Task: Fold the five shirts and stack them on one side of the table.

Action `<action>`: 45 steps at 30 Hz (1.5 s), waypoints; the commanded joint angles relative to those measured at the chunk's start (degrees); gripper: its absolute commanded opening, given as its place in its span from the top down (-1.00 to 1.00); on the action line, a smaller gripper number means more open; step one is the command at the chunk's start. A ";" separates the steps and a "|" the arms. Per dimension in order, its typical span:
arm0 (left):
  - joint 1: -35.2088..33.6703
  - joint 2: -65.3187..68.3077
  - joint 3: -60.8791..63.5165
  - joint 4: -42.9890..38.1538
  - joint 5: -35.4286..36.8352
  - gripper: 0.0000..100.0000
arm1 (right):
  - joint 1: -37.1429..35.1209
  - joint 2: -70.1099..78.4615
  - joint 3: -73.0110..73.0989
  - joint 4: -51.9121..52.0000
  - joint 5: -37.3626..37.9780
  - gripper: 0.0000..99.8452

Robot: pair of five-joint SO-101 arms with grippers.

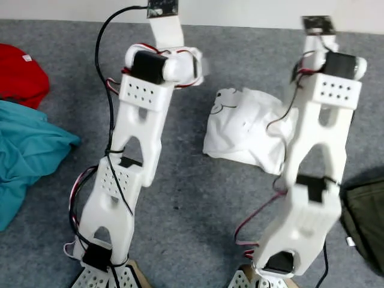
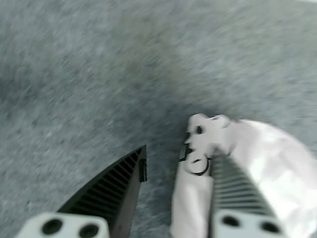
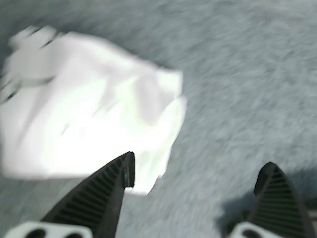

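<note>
Close to the front edge stand the two arm bases. The left arm (image 1: 129, 174) and the right arm (image 1: 312, 180) both stretch away across the grey table (image 1: 192, 198), side by side.

By the right arm's base, at the table's edge, lies a dark green shirt (image 1: 367, 223) with part of it cut off by the picture. On the other side, beside the left arm, a teal shirt (image 1: 24, 162) lies spread out and rumpled.

A bit farther back, between the two arms, sits the white shirt (image 1: 243, 129). It is not folded. It is a bunched-up lump with a small black drawing near one edge.

The left gripper (image 2: 181, 153) hangs over the grey table with its jaws apart and nothing in them. One finger (image 2: 233, 188) reaches over the edge of the white shirt (image 2: 267, 163) and the other is over bare table. Whether the finger touches the cloth, I cannot tell.

The right gripper (image 3: 199, 161) has its jaws spread wide too, with nothing held between them. One jaw is just by a corner of the white shirt (image 3: 84, 114).

Farthest back on the left, behind the teal shirt, a red shirt (image 1: 21, 75) lies in a heap — it touches the teal one.
</note>
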 commanded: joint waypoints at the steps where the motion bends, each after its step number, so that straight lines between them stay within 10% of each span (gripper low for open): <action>1: -1.27 0.75 5.76 0.35 0.35 0.84 | -3.38 -14.11 14.02 -1.54 -0.79 0.26; 12: -1.63 1.89 10.86 0.35 0.62 0.99 | -8.22 -22.99 49.63 -34.07 -0.79 0.28; 18: -3.65 8.31 10.42 -1.93 0.62 0.99 | -7.96 -22.99 54.11 -43.91 -0.79 0.64; 45: -5.58 10.33 10.59 -5.01 0.35 0.99 | -5.14 -0.75 41.27 -49.19 2.46 0.98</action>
